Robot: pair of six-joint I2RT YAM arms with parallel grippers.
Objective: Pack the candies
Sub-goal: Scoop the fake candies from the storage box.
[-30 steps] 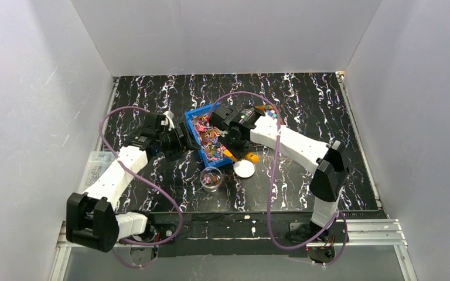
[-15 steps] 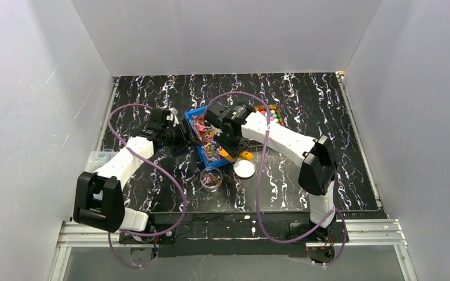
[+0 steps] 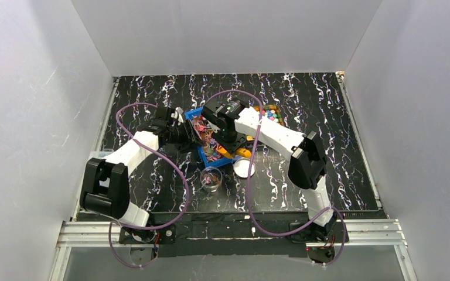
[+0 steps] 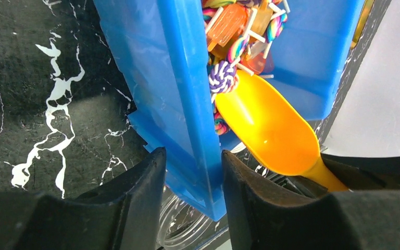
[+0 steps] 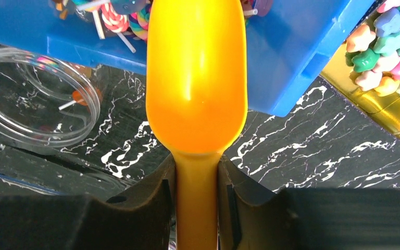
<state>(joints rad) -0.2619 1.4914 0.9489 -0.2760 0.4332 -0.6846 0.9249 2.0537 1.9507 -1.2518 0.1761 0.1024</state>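
Note:
A blue bin [image 3: 194, 112] holds flat wrapped candies [image 3: 202, 127] on sticks, in pink, orange and purple. My left gripper [image 3: 191, 133] is closing on the bin's left wall [image 4: 187, 104], one finger on each side, and the bin sits flat. My right gripper [image 3: 225, 139] is shut on the handle of an orange scoop [image 3: 236, 153]. The scoop [image 5: 195, 78] points into the bin's near end, its bowl against the candies [image 4: 234, 36]. Chunky star-shaped candies [image 5: 385, 47] fill a yellow tray [image 5: 364, 109] beside the bin.
A clear round jar [image 3: 211, 178] with a few candies stands just in front of the bin, by its near corner [image 5: 36, 99]. A white lid [image 3: 244, 168] lies to its right. White walls enclose the black marbled table.
Both arms have swung inward toward the bin. The scoop has moved left and into the bin's near end. The left gripper is closing on the bin wall.

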